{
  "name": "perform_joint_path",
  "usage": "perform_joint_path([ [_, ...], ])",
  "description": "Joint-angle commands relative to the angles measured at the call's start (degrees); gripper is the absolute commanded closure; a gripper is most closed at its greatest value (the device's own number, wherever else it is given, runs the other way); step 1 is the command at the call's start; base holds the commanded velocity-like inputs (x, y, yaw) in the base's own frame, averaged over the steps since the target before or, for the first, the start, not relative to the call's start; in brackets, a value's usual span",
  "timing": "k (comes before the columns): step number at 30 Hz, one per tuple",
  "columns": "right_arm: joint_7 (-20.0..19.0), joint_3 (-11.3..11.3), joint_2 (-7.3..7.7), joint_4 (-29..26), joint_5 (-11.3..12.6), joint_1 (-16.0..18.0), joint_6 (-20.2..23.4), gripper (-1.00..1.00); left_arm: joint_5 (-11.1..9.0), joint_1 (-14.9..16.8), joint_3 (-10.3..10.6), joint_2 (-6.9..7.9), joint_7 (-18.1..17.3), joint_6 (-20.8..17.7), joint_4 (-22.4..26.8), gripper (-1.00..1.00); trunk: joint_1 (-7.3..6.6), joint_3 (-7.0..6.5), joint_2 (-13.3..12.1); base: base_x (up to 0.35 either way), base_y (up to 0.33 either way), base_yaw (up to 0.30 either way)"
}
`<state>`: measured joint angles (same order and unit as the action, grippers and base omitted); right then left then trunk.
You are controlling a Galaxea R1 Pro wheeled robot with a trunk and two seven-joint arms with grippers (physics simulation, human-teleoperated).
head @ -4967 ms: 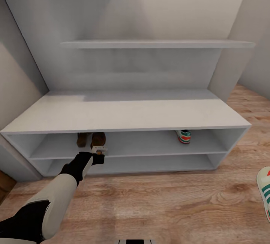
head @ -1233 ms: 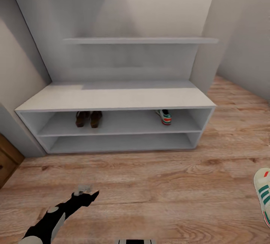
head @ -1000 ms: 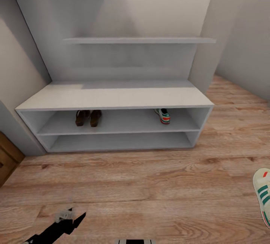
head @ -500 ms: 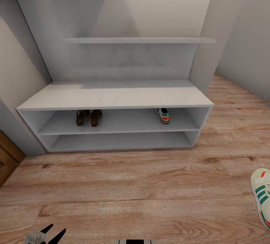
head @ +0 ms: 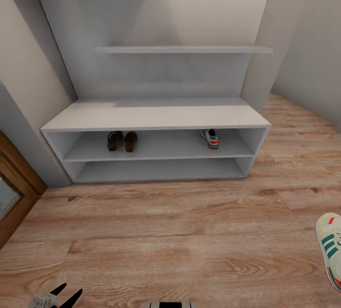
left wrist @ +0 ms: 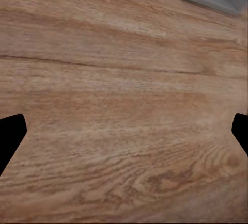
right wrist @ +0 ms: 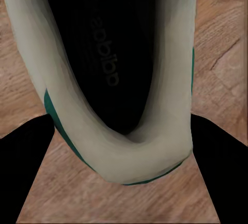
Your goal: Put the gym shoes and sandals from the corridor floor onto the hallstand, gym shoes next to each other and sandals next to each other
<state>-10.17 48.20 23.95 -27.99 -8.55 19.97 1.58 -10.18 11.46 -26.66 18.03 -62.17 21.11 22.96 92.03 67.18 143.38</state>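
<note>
Head view: a light-grey rack (head: 156,118) stands against the wall on a wood-plank floor (head: 180,232). On its upper open tier, toward the left end, two brown sandals (head: 122,141) lie side by side, long axes running front to back; which end faces out is hard to tell. Toward the right end of the same tier sits one sneaker (head: 210,138), also lying front to back, its red-soled end toward the front edge. A second sneaker (head: 330,247) is held over the floor by the right gripper at the right edge of the picture, well apart from the rack, cut off by the frame, its long axis roughly front to back. The left gripper (head: 64,294) shows at the bottom edge, jaws parted and empty.

Left wrist view: two dark fingertips (left wrist: 10,136) stand wide apart over bare floor, with nothing between them. A grey strip crosses one corner.

Right wrist view: the right gripper (right wrist: 124,146) has its dark fingers (right wrist: 26,167) on either side of the held sneaker's heel, looking down into its dark inside. The jaws press the heel.
</note>
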Motion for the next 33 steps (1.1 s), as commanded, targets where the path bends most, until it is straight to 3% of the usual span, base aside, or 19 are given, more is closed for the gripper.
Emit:
perform_joint_path([
  [1, -0.50, 0.49, -0.04, -0.11, -0.59, 0.06, 0.17, 1.00, -0.02, 0.05, -0.14, -0.01, -0.23, 0.28, -0.11, -1.00, -0.04, 0.04, 0.02, -0.277, 0.178, 0.000],
  [10, -0.52, 0.49, -0.04, -0.14, -0.59, 0.06, 0.14, 1.00, -0.01, 0.06, -0.20, 0.06, -0.24, 0.24, -0.01, -1.00, -0.04, 0.04, 0.02, -0.227, 0.146, 0.000],
  [26, -0.53, 0.35, -0.56, 0.09, -0.63, 0.06, 0.19, 1.00, 0.03, 0.07, -0.07, 0.06, -0.28, -0.16, 0.47, -1.00, -0.04, 0.04, 0.02, -0.020, 0.012, 0.000],
  [27, -0.55, -2.14, -4.00, 0.13, -0.79, 0.06, 0.25, 1.00, 0.07, 0.13, 0.33, 0.00, -0.31, -0.32, 0.61, -1.00, -0.04, 0.04, 0.02, 0.000, 0.000, 0.000],
  [28, -0.55, -3.12, -4.67, 0.13, -0.91, 0.06, 0.25, 1.00, 0.07, 0.13, 0.37, 0.00, -0.38, -0.33, 0.62, -1.00, -0.04, 0.04, 0.02, 0.000, 0.000, 0.000],
  [30, -0.53, -7.55, -7.02, 0.11, -1.49, 0.06, 0.26, 1.00, 0.12, 0.14, 0.46, 0.05, -1.05, -0.35, 0.65, -1.00, -0.04, 0.04, 0.02, 0.000, 0.000, 0.000],
  [33, -0.27, -17.27, -12.21, -0.25, -2.19, 0.06, 0.24, 1.00, 0.21, 0.09, 0.53, 0.31, -3.94, -0.31, 0.60, -1.00, -0.04, 0.04, 0.02, 0.000, 0.000, 0.000],
])
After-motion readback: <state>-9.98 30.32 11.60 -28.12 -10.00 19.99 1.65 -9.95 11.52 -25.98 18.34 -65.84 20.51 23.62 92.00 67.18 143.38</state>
